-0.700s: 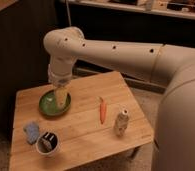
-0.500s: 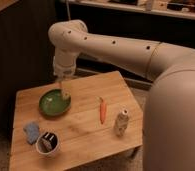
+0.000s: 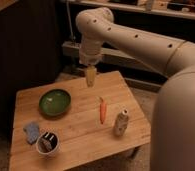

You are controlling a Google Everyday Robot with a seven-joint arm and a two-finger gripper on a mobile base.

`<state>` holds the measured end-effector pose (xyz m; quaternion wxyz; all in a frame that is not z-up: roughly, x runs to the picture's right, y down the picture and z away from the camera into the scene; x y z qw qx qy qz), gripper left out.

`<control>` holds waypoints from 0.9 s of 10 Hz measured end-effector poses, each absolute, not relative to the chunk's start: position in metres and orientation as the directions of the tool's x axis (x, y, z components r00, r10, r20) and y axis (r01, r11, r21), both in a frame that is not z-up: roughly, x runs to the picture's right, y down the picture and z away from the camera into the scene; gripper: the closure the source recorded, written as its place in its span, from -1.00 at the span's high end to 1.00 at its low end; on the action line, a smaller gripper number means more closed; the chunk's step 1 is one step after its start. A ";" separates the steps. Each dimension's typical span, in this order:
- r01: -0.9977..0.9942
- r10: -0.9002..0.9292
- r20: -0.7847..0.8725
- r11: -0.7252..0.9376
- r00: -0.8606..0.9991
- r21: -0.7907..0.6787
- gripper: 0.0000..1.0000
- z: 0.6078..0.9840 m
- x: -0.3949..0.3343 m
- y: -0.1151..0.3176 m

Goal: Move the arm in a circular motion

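The cream-white arm (image 3: 141, 42) of thick rounded segments with small dark holes reaches from the right across the top of the camera view, bends at an elbow and points down. Its yellowish blocky gripper (image 3: 91, 77) hangs above the far middle of the small wooden table (image 3: 86, 135), up and to the right of the green plate (image 3: 54, 102). It holds nothing that I can see.
On the table lie an orange carrot (image 3: 102, 110), a small can or jar (image 3: 121, 123), a blue-grey sponge (image 3: 32, 131) and a white cup with dark items (image 3: 47, 143). A dark cabinet stands at the left and a shelf unit behind.
The gripper has moved away from above the green plate and swung right and toward the table's far edge. The whole arm has shifted right.
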<state>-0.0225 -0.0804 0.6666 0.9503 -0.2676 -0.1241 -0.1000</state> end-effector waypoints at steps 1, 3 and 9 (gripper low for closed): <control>0.224 -0.110 0.250 0.844 0.962 -0.488 0.60 0.662 0.006 -0.079; 0.158 -0.075 0.184 0.856 0.980 -0.493 0.60 0.649 0.055 -0.072; -0.030 0.056 0.035 0.851 0.998 -0.525 0.60 0.589 0.160 -0.004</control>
